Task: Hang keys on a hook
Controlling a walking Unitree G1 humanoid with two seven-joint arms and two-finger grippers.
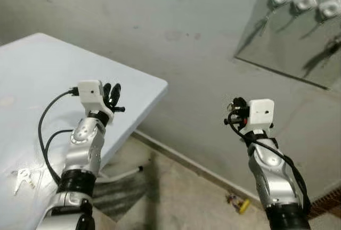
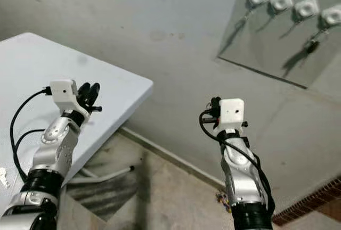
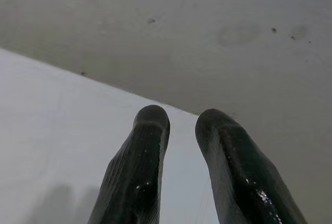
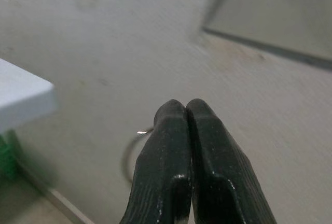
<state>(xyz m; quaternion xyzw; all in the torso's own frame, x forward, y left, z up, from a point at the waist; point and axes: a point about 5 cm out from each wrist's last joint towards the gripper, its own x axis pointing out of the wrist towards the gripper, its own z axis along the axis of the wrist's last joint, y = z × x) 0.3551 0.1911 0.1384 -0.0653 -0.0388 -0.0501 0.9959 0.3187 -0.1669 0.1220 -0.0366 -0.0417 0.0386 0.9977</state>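
Head view: my left gripper (image 1: 113, 92) up over table (image 1: 32, 70) near its right edge, fingers slightly apart, nothing in them. Right gripper (image 1: 234, 107) raised toward wall, hooks (image 2: 282, 0) high on panel at upper right.

Right wrist: fingers pinched together on key ring (image 4: 132, 151), ring poking out beside them.

Left wrist: fingertips (image 3: 150, 125) parted, table edge below.

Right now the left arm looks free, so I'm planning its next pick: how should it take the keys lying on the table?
Come straight down from above: the keys lie flat on the table, so no side offers an edge. Pinch the bunched part, probably where they join; that detail is too small to tell. The left end effector is open.
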